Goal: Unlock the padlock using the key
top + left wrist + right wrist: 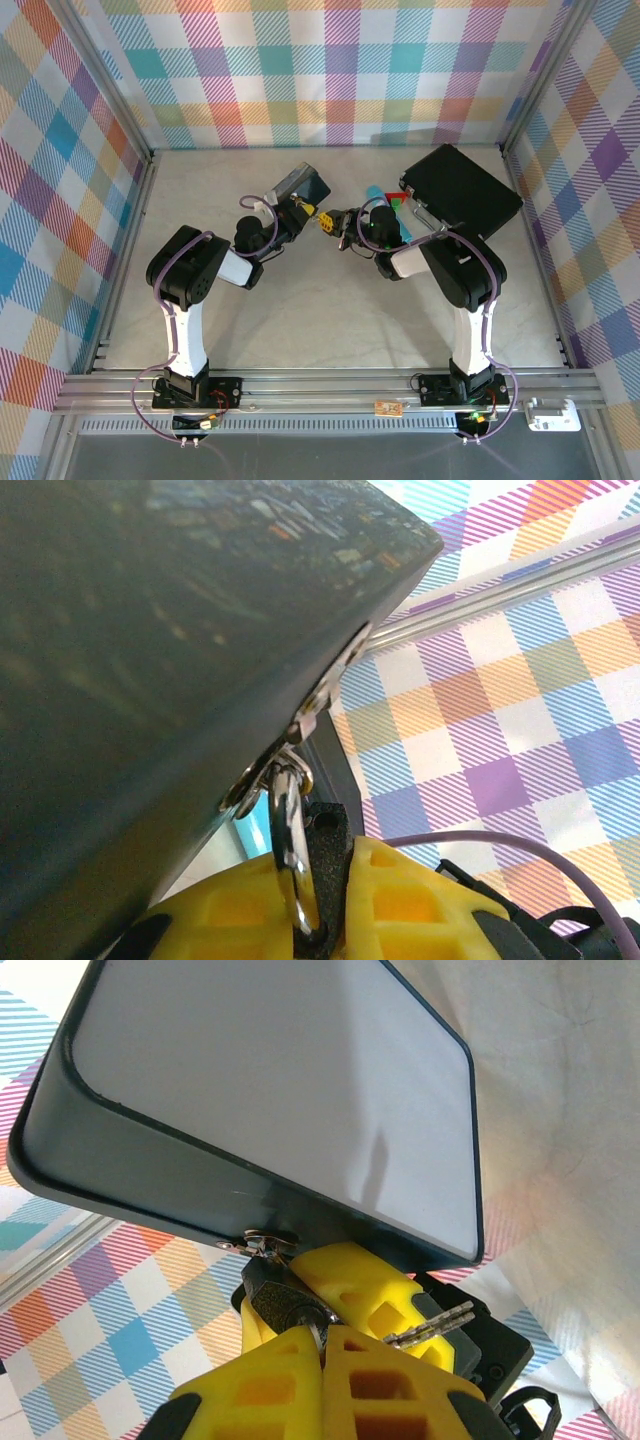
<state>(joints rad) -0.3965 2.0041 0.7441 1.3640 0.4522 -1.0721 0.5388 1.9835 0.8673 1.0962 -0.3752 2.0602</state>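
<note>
Left claw (306,208) is clamped on the padlock (324,875). Its 2 yellow fingers (405,900) squeeze the black body, and the silvery shackle rises through the hasp of the dark tin (150,680). That arm reaches forward and to the right with its elbow bent, and the tin sits tilted at its fingertips. Right claw (322,1345) is pinched tight on the key (318,1333), whose tip meets the bottom of the padlock just under the hasp. Its arm folds leftward from its base, wrist turned toward the left claw, above the middle of the table (300,320). 1 more toothed key blade (432,1326) sticks out beside the fingers.
</note>
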